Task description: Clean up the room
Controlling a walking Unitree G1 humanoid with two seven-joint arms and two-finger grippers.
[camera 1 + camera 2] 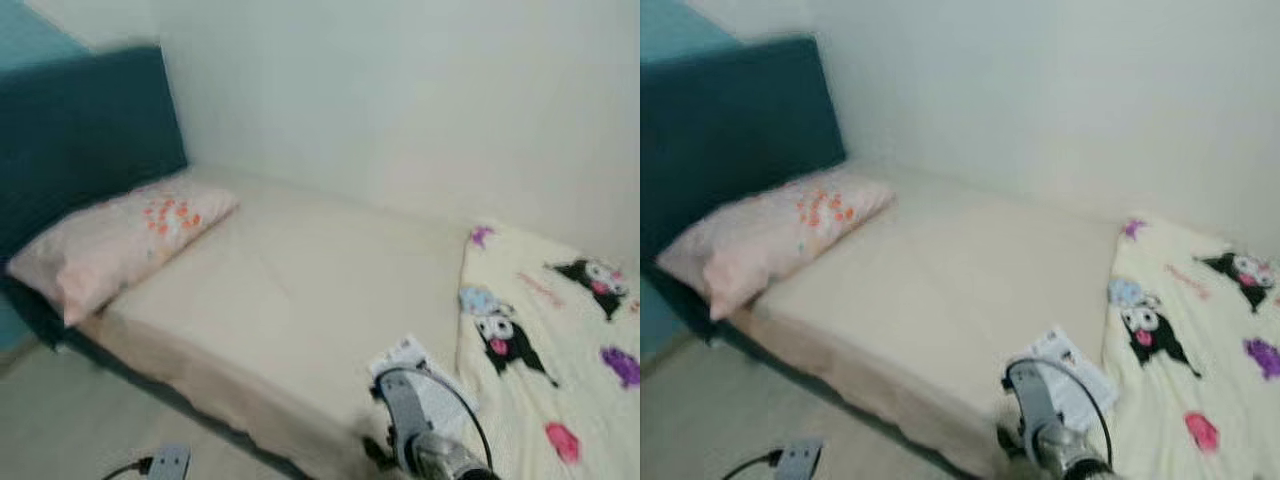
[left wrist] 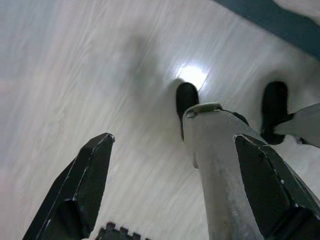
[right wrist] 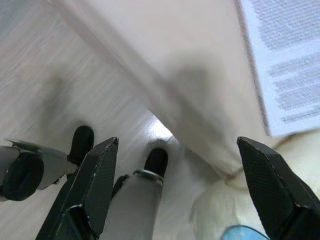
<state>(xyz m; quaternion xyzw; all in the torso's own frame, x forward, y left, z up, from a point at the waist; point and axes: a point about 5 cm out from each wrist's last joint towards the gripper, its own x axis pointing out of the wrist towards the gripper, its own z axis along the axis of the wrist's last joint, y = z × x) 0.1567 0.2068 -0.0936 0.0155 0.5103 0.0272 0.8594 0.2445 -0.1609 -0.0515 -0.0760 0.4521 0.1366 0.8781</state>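
A white printed leaflet [image 1: 405, 357] lies on the beige bed sheet [image 1: 320, 270] near the bed's front edge, beside a cream cartoon blanket [image 1: 560, 350]. My right arm [image 1: 425, 440] hangs just in front of that edge. In the right wrist view my right gripper [image 3: 177, 145] is open with nothing between its fingers, above the mattress edge, with the leaflet [image 3: 290, 60] off to one side. My left gripper [image 2: 175, 140] is open over the pale floor [image 2: 75, 75], holding nothing.
A pink flowered pillow [image 1: 120, 240] rests against the teal headboard [image 1: 80, 140] at the left. White walls close the bed's far side. My grey left arm [image 1: 168, 462] with a black cable is held above the floor at the lower left. My own feet [image 2: 186, 100] stand on the floor.
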